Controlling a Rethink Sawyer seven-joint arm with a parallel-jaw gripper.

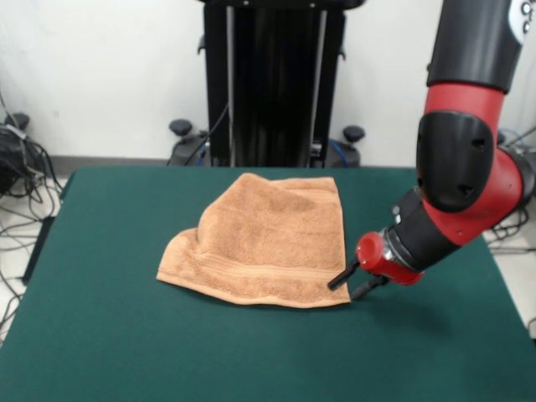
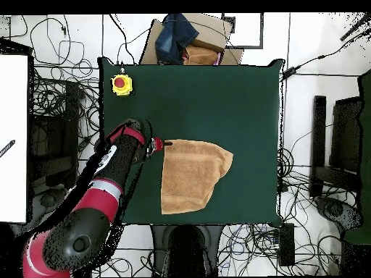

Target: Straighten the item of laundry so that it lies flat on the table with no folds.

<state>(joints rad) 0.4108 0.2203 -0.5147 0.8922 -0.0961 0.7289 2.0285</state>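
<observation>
Towel [image 1: 268, 243] sits mid-table [image 1: 109, 335], peach-orange terry, not flat: one corner looks tucked under so the outline is lopsided, w/ a soft hump near the far edge. Woven band runs along the near hem. Gripper [image 1: 350, 283] is low at the towel's near corner on the arm side, two dark fingers [image 1: 341, 277] slightly apart, tips right at the hem corner; can't tell if they actually pinch cloth. Overhead: gripper [image 2: 161, 144] meets the towel [image 2: 190, 176] corner on its arm side. Yellow box w/ red button [image 2: 121, 84] sits in a table [image 2: 217, 94] corner, well apart from the towel.
</observation>
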